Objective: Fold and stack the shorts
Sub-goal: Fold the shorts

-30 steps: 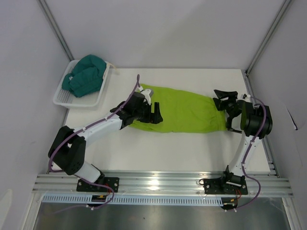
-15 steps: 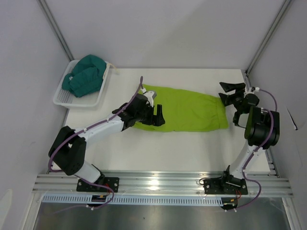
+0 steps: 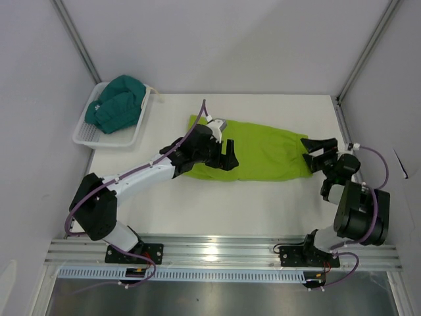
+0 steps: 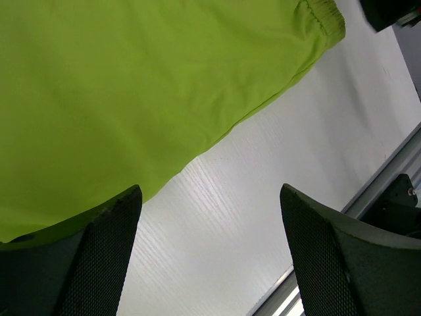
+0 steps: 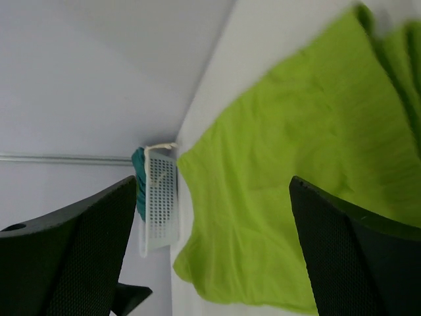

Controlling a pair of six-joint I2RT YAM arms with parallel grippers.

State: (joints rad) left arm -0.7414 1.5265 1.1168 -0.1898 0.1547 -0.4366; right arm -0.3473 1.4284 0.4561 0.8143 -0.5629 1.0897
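Status on my end:

- Both pincers released, nothing in either. Left pincer (image 3: 228, 157) has its jaws wide apart. So does right pincer (image 3: 310, 153), with lime fabric visible between the fingers in its wrist view.
- Lime green shorts (image 3: 263, 153) lie flat mid-desk, long axis left to right. The gathered elastic edge (image 4: 319, 16) is at the right end.
- The left pincer sits over the near-left part of the lime pair, at its near edge. In the left wrist view one finger (image 4: 99, 257) overlaps the fabric hem and the other (image 4: 322, 263) is over the bare desk (image 4: 263, 191). Can't tell whether it touches the cloth.
- The right pincer is at the right end of the lime pair, tips pointing along the fabric. Contact is unclear from above.
- Teal shorts (image 3: 118, 102) are bunched in the basket (image 3: 82, 136) at the far-left corner, well apart from both pincers.

Handling, my read:

- The fabric is light, limp and thin, with no stiffness. It'll sag and drape from wherever I pinch it.
- It looks smooth, so it probably slides on the desk and layers can slip apart.
- Best hold is corners and edges, with every layer caught in one bite. The elastic band is thicker, so the grip should be surer there.
- A grab in the middle of the panel would just bunch it.
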